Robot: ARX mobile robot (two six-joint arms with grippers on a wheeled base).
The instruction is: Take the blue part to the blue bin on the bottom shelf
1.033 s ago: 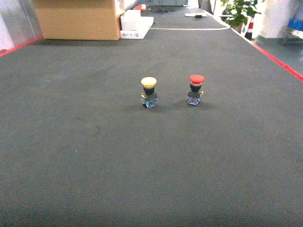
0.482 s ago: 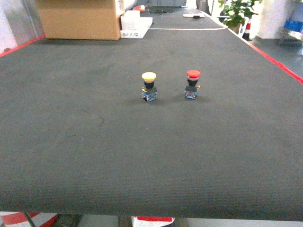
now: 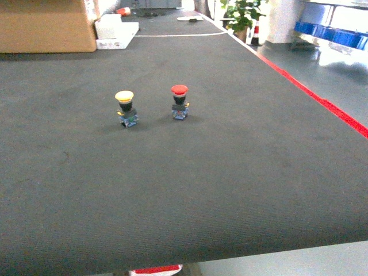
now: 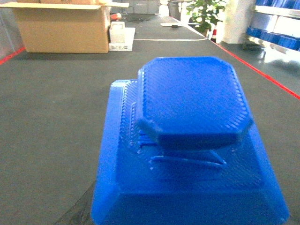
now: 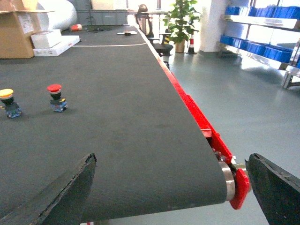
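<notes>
2 push-button switches stand upright on the dark conveyor belt (image 3: 230, 172) — a yellow-capped button (image 3: 125, 107) to the left and a red-capped button (image 3: 179, 101) just beside it to the right, apart from each other. At the far end of the belt sit a cardboard box (image 3: 43, 26) and, next to it, a white box (image 3: 115, 31). A red edge strip (image 3: 322, 102) runs down the belt's right side, with grey floor beyond, a potted plant (image 3: 240, 12) in the back and blue bins (image 3: 330, 33) on a rack at far right.

The blue part (image 4: 187, 140) fills the left wrist view, a stepped, ribbed piece with an octagonal top, close under that camera; the left gripper's own fingers are not visible, but it is partly open, most likely closed on the blue part. The right gripper (image 5: 173, 190) hangs over the belt's near right end roller (image 5: 228, 176), its dark fingers (image 5: 65, 187) spread wide with nothing between them.
</notes>
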